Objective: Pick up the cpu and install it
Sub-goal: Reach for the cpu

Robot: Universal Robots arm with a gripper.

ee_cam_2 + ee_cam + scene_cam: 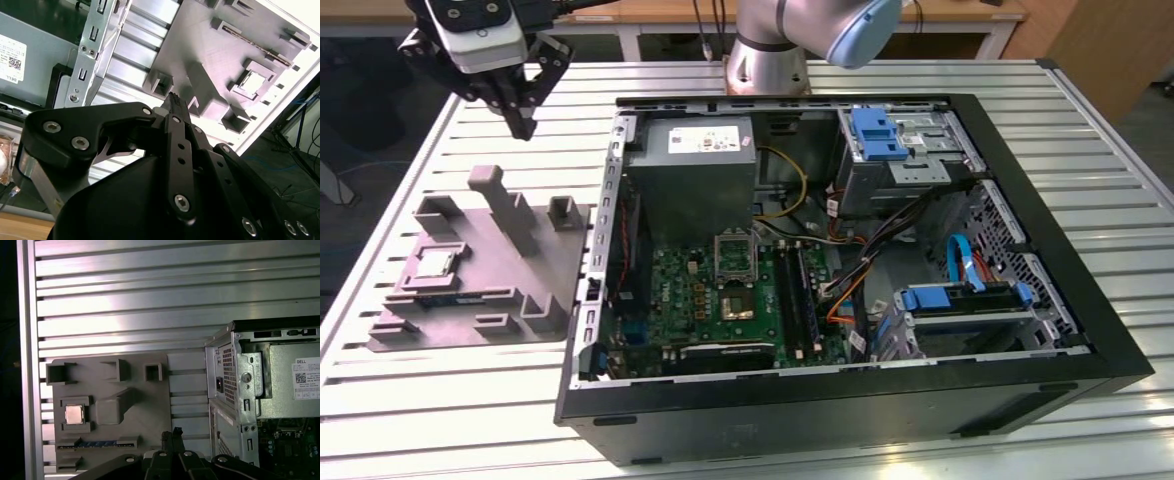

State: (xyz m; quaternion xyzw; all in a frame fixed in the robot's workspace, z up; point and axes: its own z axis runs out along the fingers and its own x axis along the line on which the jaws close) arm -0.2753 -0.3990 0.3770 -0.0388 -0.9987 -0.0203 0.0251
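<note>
Exterior view: the fingers (522, 116), closed and empty, hang well apart from the grey tray (460, 335).
The cpu (431, 264) lies in a tray pocket; coming down closed, they would likely knock it instead of gripping.

Even overhead light fills the exterior view: the slatted metal table (440, 420) shines pale, and the grey tray (480, 325) casts only soft, short shadows. The computer case (1107, 350) is dimmer inside, darkest along its lower wall. In the second wrist view the far corner burns out to white. In the first wrist view bright bands of glare run along the slats, and the cpu (74, 414) gleams.
</note>
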